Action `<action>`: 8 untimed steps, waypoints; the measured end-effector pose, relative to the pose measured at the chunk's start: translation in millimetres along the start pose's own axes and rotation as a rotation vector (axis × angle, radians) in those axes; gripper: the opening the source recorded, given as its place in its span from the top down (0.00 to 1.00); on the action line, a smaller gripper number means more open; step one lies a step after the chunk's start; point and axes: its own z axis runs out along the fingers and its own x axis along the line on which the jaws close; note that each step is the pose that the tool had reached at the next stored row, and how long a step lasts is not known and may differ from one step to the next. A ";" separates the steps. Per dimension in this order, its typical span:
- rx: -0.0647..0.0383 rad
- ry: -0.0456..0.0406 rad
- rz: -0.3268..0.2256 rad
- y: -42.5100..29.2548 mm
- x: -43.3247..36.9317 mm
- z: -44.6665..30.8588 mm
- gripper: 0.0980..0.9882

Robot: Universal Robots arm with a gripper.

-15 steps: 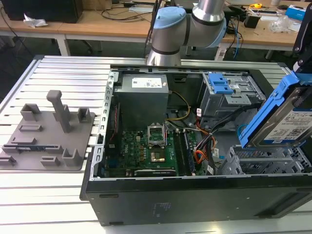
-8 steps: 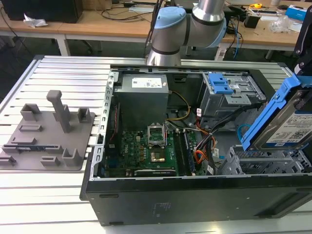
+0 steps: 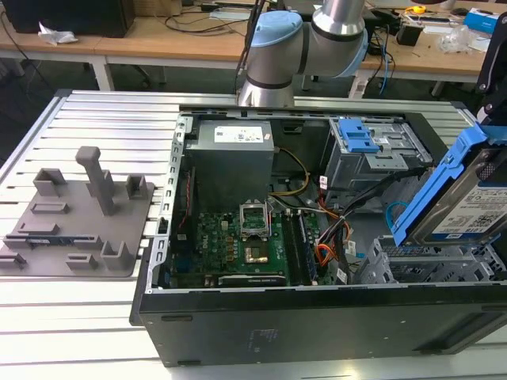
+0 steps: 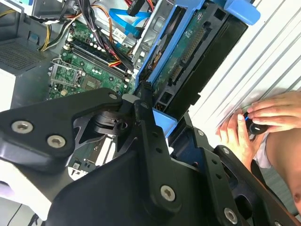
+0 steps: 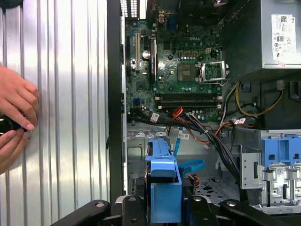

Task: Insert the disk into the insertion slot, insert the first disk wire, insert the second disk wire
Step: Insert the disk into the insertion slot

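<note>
The disk (image 3: 469,202), a silver drive with a white-and-blue label in a bright blue caddy, hangs tilted at the exterior view's right. It is just above the insertion slot (image 3: 428,265), a light grey perforated cage in the open computer case. My gripper (image 5: 163,208) is shut on the caddy's blue end (image 4: 164,123), with a black finger (image 4: 146,117) on either side. The disk's dark underside (image 4: 188,61) faces the second wrist camera. The second disk wire (image 5: 190,165), a thin light-blue cable, loops beside the cage (image 3: 396,215).
A grey bay with blue latches (image 3: 368,142) stands behind the cage. Orange and black wire bundles (image 5: 207,132) cross beside the motherboard (image 3: 245,241). A person's hands (image 5: 14,117) hold a small dark object on the slatted table outside the case. A grey fixture (image 3: 79,218) sits at the exterior view's left.
</note>
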 end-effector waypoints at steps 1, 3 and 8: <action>0.000 0.0000 0.000 0.0 0.0 0.0 0.70; 0.000 0.0000 0.000 -0.4 0.0 0.0 0.70; 0.000 0.0001 0.000 -2.3 -0.1 0.2 0.70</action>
